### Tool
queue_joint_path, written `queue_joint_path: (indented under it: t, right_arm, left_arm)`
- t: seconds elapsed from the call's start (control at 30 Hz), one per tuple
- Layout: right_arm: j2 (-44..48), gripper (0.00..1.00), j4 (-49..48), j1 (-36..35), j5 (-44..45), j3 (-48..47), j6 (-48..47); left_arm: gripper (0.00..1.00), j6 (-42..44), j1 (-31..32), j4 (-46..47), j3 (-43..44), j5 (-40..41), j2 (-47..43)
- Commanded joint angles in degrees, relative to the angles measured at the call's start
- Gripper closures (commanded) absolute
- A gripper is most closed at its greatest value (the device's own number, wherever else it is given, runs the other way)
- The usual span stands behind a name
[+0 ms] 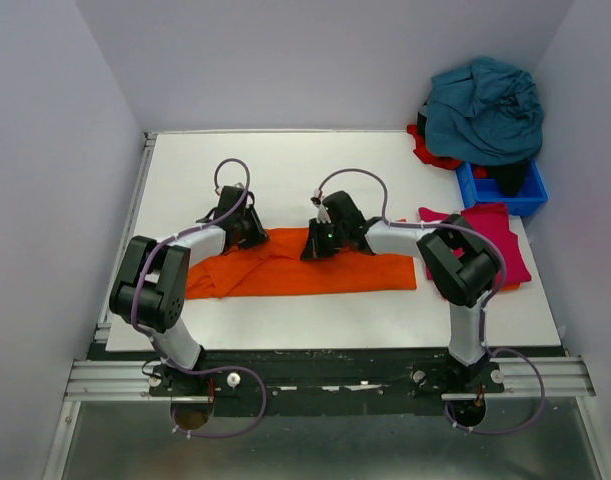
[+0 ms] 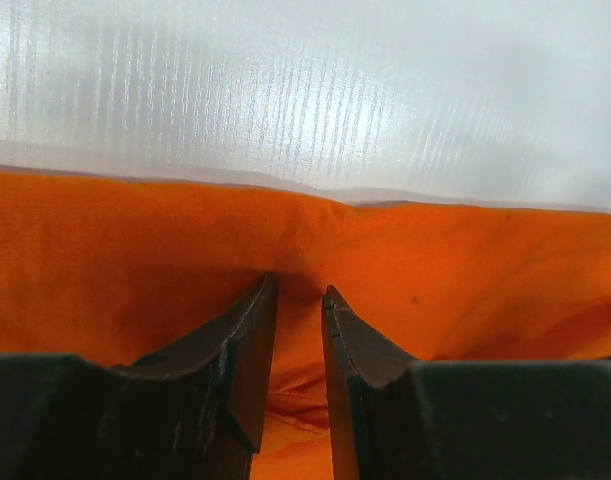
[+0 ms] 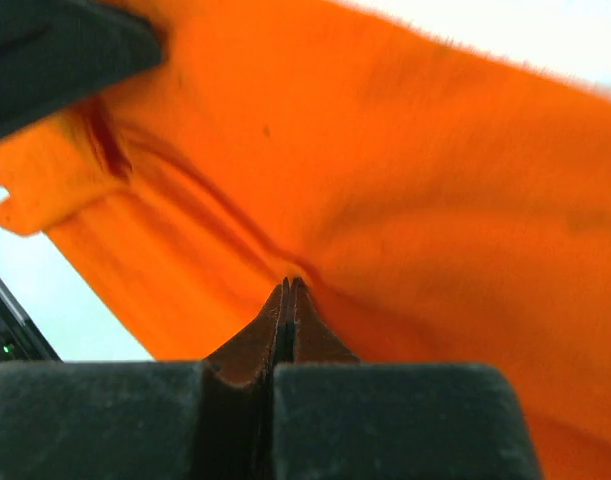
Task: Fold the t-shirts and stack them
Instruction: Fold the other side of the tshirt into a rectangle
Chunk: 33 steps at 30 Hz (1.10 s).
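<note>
Scuffed black fingers [image 3: 240,352] of the right gripper [image 3: 288,288] are pressing flat together, pinching the orange t-shirt [image 3: 405,170]. A sharp crease is running away from their tips across the cloth. In the right wrist view the fabric is looking soft and matte, and a folded corner is hanging at the left over the pale surface.

Beside it, the left gripper [image 2: 298,290] is partly open at the same shirt near its far hem. Its wedge-shaped, worn fingers [image 2: 247,350] are standing only narrowly apart, with orange cloth filling the gap and puckering at the tips. Just beyond the hem, the white table [image 2: 285,90] is showing a fine ribbed sheen.

From above, both grippers are working along the shirt's far edge, the left one near its middle-left and the right one near its centre. The orange shirt is lying as a long, flattened band across the middle of the table, rumpled at its left end.

Purple cables [image 1: 230,170] are looping over both wrists.

To the right, partly under the right arm's elbow, a magenta-red t-shirt [image 1: 497,235] is lying flat and roughly squared. In the far right corner a teal-blue t-shirt [image 1: 485,105] is sitting as a crumpled heap. It is overlapping a red t-shirt [image 1: 432,152] and the small blue bin [image 1: 530,197].
</note>
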<state>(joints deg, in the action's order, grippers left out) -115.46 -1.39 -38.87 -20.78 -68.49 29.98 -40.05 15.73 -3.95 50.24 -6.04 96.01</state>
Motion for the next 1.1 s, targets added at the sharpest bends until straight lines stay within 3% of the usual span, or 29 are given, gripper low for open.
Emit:
queue_joint_path:
  t: [0.0, 0.3, 0.47, 0.83, 1.07]
  right_arm:
    - [5.9, 0.99, 2.0, -1.6, 0.6, 4.8, -1.8]
    - [4.8, 0.99, 8.5, -0.7, 9.4, -3.4, -4.7]
    - [8.0, 0.99, 7.5, 3.1, 8.4, 0.2, -4.7]
    - [11.5, 0.99, 10.3, 15.6, 8.5, 4.9, -7.9]
    - [11.0, 0.99, 10.8, 16.3, 7.5, 7.9, -7.0]
  left_arm:
    - [0.62, 0.9, -0.1, -1.2, 2.0, -0.3, -0.4]
    - [0.58, 3.4, 1.2, -8.3, 6.2, 2.7, -6.0]
    - [0.57, 4.3, 3.8, -10.6, 9.3, 1.8, -6.1]
    - [0.59, -0.4, 16.2, -4.2, 19.0, -2.3, 8.1]
    - [0.59, -2.0, 18.2, -2.6, 24.8, -5.5, 16.7]
